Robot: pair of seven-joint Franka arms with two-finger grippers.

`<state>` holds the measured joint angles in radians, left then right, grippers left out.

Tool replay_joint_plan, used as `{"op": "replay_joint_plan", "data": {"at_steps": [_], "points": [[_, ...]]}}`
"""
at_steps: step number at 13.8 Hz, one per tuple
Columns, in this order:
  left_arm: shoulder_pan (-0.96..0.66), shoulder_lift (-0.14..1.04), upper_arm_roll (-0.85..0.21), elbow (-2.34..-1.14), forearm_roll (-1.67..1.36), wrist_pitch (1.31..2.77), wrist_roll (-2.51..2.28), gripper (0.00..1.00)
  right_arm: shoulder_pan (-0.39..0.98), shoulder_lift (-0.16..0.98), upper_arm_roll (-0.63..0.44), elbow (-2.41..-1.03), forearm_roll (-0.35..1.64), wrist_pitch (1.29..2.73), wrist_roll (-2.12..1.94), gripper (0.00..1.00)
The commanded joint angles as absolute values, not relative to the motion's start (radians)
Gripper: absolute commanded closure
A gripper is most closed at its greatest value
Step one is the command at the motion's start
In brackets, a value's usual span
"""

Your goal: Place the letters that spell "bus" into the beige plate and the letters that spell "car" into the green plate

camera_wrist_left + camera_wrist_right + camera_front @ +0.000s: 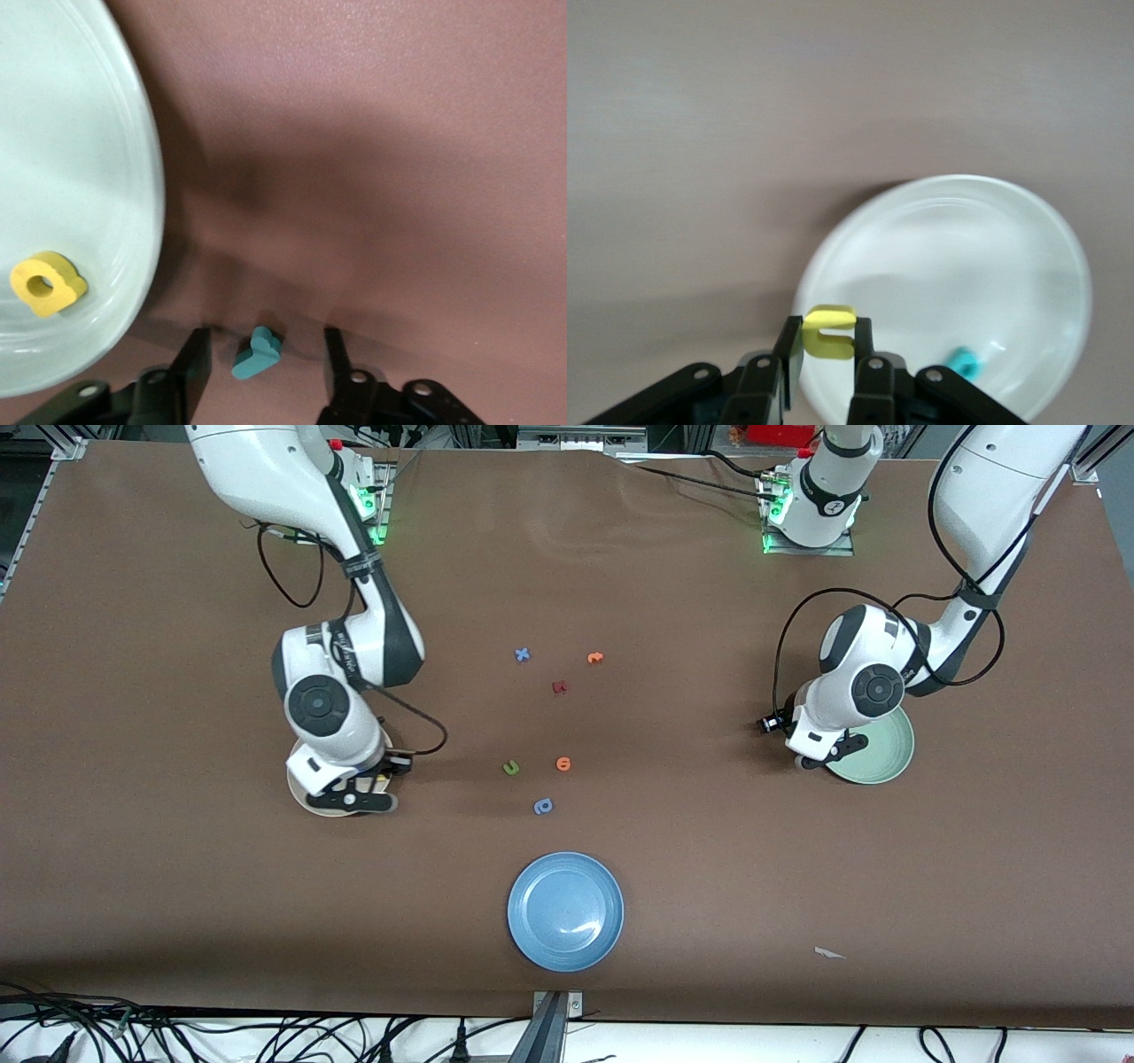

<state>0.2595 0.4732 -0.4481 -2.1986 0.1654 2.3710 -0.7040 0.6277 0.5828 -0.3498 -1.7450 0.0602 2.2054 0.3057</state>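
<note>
The left end effector (262, 359) stands spread around the teal "r" (257, 352) on the surface beside the green plate (106, 177) — light, soft foam best pinched across its stem — while the right end effector (827, 347) pinches the yellow "u" (829, 331) over the beige plate (966, 266).

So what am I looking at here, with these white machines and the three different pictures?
These are two robot arms at a brown table. The big picture looks down from across the table; the other two come from cameras on each arm's wrist.

The right end effector is shut on a yellow "u" over the beige plate, where a teal letter already lies. The left end effector stands open around a small teal letter on the table beside the green plate, which holds a yellow letter.

Spare foam letters lie mid-table, and a blue plate sits nearer the front camera.
</note>
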Motion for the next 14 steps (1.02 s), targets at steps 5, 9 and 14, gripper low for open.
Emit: {"op": "replay_joint_plan", "data": {"at_steps": [5,9,14], "points": [[0.27,0.446,-0.453,-2.229,0.199,2.375,-0.715,0.83,0.594,0.595,-0.373,-1.821,0.06,2.204,0.235,0.91],[0.27,0.437,-0.454,-2.218,0.198,2.362,-0.715,0.85,0.597,0.588,-0.368,-1.804,0.064,2.197,0.247,0.01],[0.272,0.382,-0.459,-2.156,0.146,2.272,-0.7,0.89,0.63,0.572,-0.287,-1.714,0.071,2.149,0.42,0.01]]}}
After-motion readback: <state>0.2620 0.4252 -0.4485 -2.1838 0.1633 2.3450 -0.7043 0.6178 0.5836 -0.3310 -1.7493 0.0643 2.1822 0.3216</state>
